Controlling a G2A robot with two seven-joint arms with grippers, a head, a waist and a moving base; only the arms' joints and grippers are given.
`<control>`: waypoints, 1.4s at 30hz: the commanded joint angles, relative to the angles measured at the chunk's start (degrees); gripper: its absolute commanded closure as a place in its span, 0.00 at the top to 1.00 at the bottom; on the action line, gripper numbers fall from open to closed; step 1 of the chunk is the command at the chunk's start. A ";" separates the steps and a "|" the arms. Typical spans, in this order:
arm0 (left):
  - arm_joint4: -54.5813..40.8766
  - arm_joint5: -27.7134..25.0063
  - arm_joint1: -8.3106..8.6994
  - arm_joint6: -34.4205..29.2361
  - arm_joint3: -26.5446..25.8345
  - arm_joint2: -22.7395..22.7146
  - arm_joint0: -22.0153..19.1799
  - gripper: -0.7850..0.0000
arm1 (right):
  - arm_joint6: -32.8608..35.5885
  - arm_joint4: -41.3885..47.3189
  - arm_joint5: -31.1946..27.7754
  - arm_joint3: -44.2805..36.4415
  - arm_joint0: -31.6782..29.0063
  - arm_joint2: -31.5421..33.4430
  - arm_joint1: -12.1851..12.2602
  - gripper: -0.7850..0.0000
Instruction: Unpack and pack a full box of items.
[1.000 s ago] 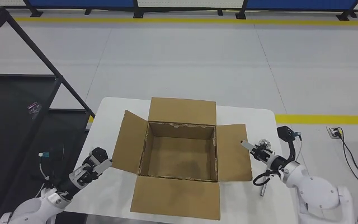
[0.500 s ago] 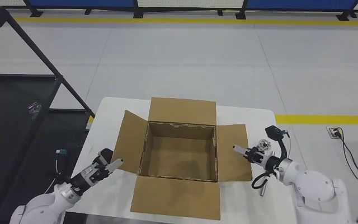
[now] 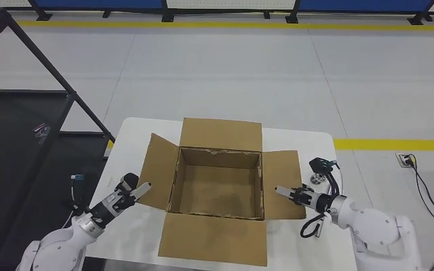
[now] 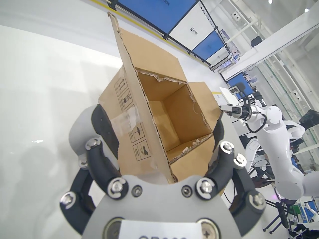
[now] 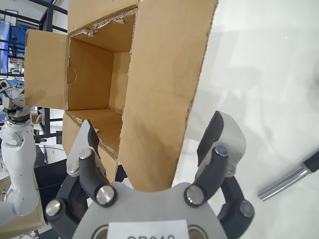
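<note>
Both arms are now closer to the empty box (image 3: 222,134): the left gripper (image 3: 141,188), fingers wide, has the left flap (image 3: 156,171) edge between them, and the right gripper (image 3: 283,192), equally wide, straddles the right flap (image 3: 281,169). I judge that folding the flaps comes next
</note>
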 commanded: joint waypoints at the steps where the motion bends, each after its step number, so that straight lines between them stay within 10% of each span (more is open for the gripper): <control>1: -0.26 0.15 0.08 0.21 0.16 0.10 -0.15 1.00 | 0.39 0.18 -0.45 -0.19 -0.14 -0.14 0.22 1.00; 42: 4.05 -2.62 1.85 0.63 2.01 5.29 -0.59 1.00 | -4.02 3.80 -1.19 -3.14 -3.64 -2.43 3.83 1.00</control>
